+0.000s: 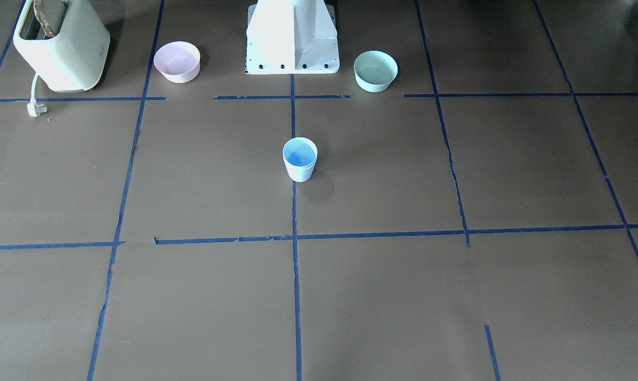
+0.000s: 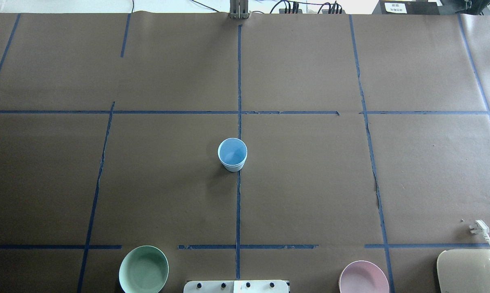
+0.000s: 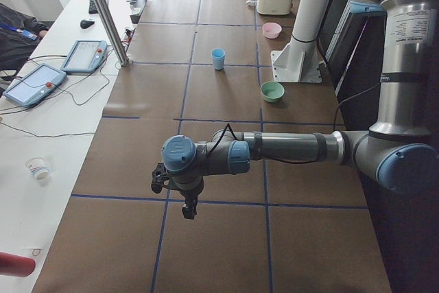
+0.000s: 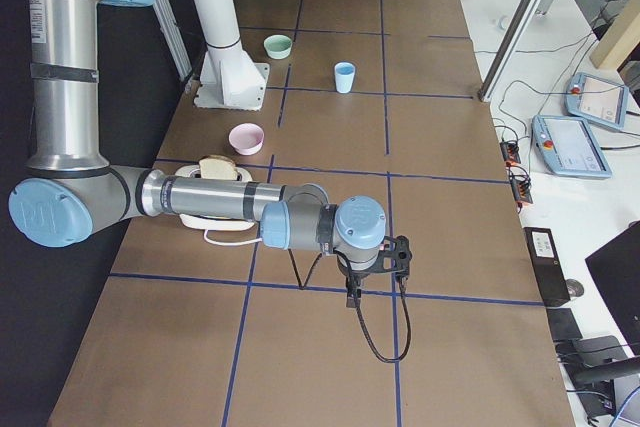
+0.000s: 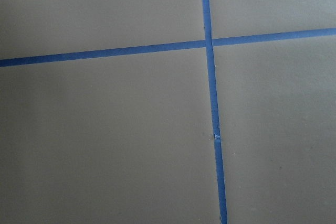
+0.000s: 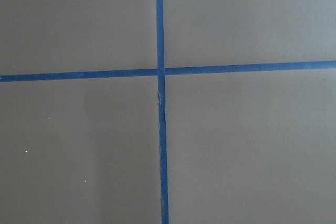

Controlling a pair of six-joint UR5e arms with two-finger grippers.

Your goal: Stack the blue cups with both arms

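Note:
A pale blue cup (image 1: 299, 159) stands upright on the centre tape line in the middle of the table. It also shows in the overhead view (image 2: 232, 154), the left view (image 3: 218, 58) and the right view (image 4: 344, 77). A double rim line shows, as of one cup nested in another; no second separate cup is on the table. My left gripper (image 3: 188, 211) hangs over the table's left end, far from the cup. My right gripper (image 4: 352, 299) hangs over the right end. Both show only in the side views, so I cannot tell whether they are open or shut. The wrist views show only brown paper and tape.
A pink bowl (image 1: 177, 61) and a mint-green bowl (image 1: 375, 71) flank the white pedestal base (image 1: 292, 39). A cream toaster (image 1: 62, 45) with bread in it stands at the robot's right, its plug (image 1: 36, 109) lying on the table. Blue tape lines (image 1: 296, 264) cross the brown paper.

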